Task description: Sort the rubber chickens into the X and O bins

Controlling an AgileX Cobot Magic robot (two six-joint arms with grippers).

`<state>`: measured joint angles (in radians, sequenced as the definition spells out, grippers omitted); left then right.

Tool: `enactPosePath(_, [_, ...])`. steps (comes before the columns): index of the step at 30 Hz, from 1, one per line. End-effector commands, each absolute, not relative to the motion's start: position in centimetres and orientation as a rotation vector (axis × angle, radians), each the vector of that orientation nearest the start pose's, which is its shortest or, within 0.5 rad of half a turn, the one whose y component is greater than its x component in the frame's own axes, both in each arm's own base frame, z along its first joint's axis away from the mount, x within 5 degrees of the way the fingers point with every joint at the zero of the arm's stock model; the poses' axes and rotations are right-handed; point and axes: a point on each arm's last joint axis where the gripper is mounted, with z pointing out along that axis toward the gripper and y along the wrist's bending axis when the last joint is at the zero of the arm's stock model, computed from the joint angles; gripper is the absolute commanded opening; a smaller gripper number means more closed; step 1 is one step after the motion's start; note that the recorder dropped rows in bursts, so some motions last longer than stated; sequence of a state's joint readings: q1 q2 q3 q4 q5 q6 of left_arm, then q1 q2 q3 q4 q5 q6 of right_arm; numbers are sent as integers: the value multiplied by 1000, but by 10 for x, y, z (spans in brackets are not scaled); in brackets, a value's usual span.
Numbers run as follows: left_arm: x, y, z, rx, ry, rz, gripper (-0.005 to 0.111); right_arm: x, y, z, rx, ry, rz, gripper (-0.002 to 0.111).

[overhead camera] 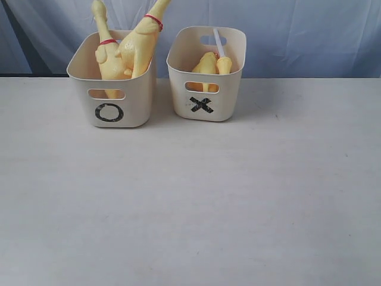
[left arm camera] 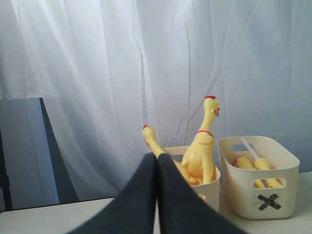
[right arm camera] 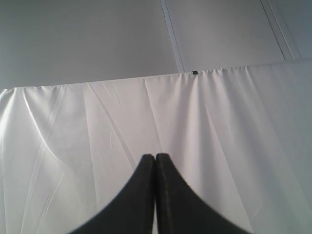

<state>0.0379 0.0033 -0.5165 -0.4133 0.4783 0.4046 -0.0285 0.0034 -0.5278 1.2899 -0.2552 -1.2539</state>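
Note:
Two cream bins stand side by side at the back of the table. The O bin (overhead camera: pixel 113 89) holds two yellow rubber chickens (overhead camera: pixel 136 50) whose necks stick up well above its rim. The X bin (overhead camera: pixel 205 89) holds another rubber chicken (overhead camera: pixel 208 64) lying low inside, plus a white straw-like stick. From the left wrist view, the tall chicken (left arm camera: pixel 202 146) and the X bin (left arm camera: pixel 258 180) show beyond my left gripper (left arm camera: pixel 157 157), which is shut with nothing held. My right gripper (right arm camera: pixel 155 157) is shut too, empty, and faces only curtain. Neither gripper appears in the exterior view.
A pale grey table (overhead camera: pixel 190 196) stretches in front of the bins. White curtain (overhead camera: pixel 297 36) hangs behind them, with a dark gap (left arm camera: pixel 29 151) at one side in the left wrist view.

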Motion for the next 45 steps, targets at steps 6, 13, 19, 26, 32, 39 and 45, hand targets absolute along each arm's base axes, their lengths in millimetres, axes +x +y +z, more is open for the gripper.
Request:
enactPosePath(6, [2,-17,334,154,1412,-74,0,-22,-22,379,257,875,-120,-1])
enactPosePath(13, [2,-17,334,154,1412,-74,0,-22,-22,379,257,875,-120,-1])
enactPosePath(19, [2,-17,334,154,1412,-74,0,-25,-19,384,126,843,-346,-1])
enactPosePath(26, [13,-14,319,129,1428,-65,0,-31,-2,393,-359,654,-1123,-1])
enactPosePath(32, [27,-10,291,149,1501,22,0,-13,-2,372,-420,701,-1151,-1])
enactPosePath(39, [37,-5,265,211,1588,148,0,32,-3,297,-580,946,-1098,-1])
enactPosePath(45, [45,-3,243,222,1618,183,0,52,-2,235,-777,1227,-1000,-1])
